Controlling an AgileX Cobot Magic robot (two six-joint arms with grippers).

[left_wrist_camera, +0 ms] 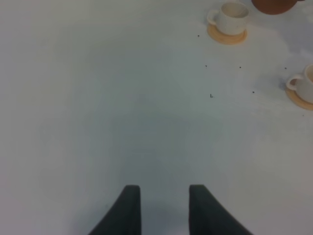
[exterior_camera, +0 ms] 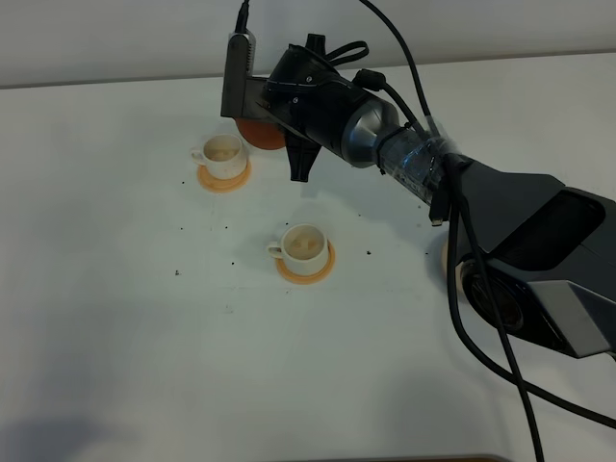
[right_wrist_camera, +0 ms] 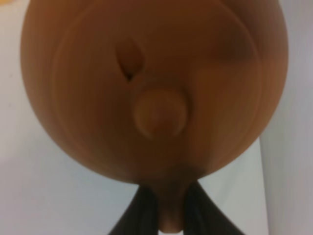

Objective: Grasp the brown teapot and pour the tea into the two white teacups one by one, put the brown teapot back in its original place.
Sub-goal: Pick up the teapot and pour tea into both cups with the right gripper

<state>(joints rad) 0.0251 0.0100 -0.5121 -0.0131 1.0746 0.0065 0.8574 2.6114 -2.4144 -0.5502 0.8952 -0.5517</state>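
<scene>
— holding the brown teapot (right_wrist_camera: 151, 88) close beside the far teacup (exterior_camera: 223, 152), likely for pouring; near teacup (exterior_camera: 304, 245) apart on its orange coaster (exterior_camera: 306, 270).
— right claw (right_wrist_camera: 168, 215)?
— pinched tight on the loop handle (right_wrist_camera: 169, 226), arm stretched far across the worktop (exterior_camera: 115, 337). left claw (left_wrist_camera: 165, 208) parted, holding nothing.

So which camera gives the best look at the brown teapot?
The right wrist view: the brown teapot fills it, lid and knob clear, handle held by the right gripper. The exterior high view shows only a sliver behind the arm; the left wrist view its edge.
</scene>
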